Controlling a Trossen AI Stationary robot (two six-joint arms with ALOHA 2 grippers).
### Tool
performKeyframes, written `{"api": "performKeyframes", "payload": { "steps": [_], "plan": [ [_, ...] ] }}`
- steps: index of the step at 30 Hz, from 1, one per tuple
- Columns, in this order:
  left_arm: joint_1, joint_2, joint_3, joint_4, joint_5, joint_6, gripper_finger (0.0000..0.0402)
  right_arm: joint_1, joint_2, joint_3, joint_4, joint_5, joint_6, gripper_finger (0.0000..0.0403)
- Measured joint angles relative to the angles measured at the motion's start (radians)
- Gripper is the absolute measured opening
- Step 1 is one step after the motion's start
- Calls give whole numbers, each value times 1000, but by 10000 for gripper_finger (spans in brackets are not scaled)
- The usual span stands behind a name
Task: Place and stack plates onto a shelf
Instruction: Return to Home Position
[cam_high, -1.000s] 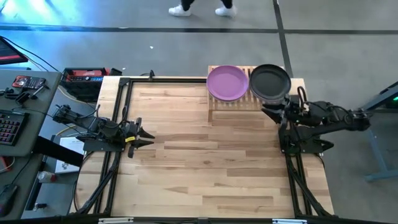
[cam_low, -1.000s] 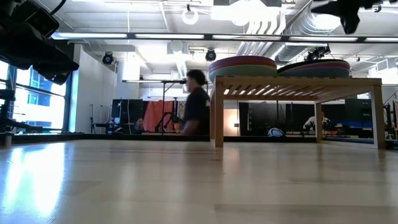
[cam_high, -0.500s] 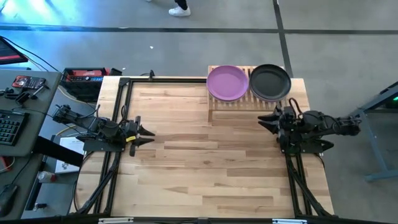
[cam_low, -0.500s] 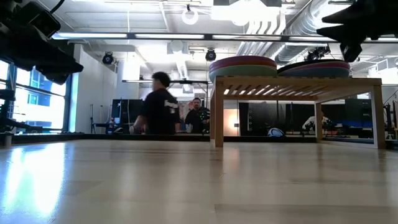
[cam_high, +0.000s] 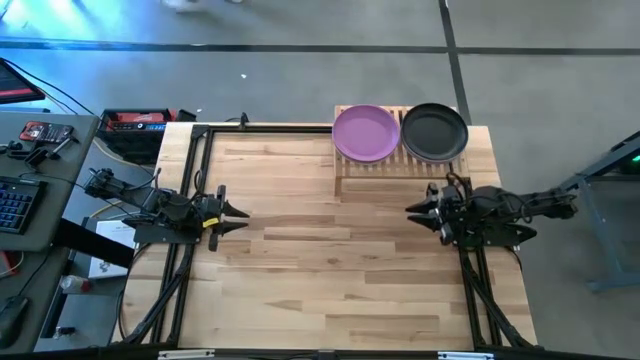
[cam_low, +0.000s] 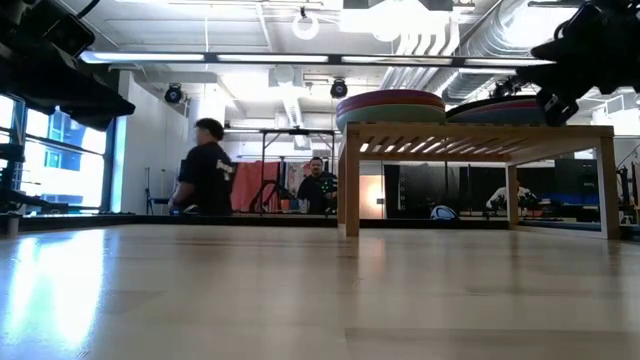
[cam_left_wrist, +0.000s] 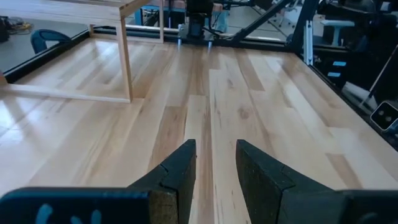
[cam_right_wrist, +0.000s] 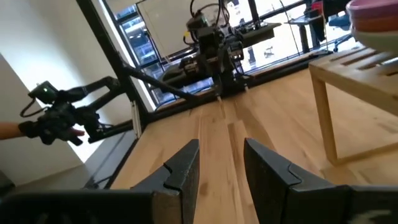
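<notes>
Plates are all up on the shelf at the far edge of the table, in two piles side by side, a purple plate topping the left one and a black plate topping the right. The right gripper hangs just in front of the shelf, fingers spread, holding nothing. The left gripper sits well off by the table's left edge, also spread and empty.

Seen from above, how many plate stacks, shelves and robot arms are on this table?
Plate stacks: 2 (purple-topped stack, black-topped stack)
Bamboo shelf: 1
Robot arms: 2 (left arm, right arm)
Total: 5
</notes>
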Motion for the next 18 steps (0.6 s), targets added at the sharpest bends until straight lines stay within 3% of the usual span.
{"api": "performKeyframes", "payload": {
  "steps": [18],
  "plan": [
    [0,0,0,-1,0,164,102,0,2,-53,-4,-3,-18,108]
  ]
}}
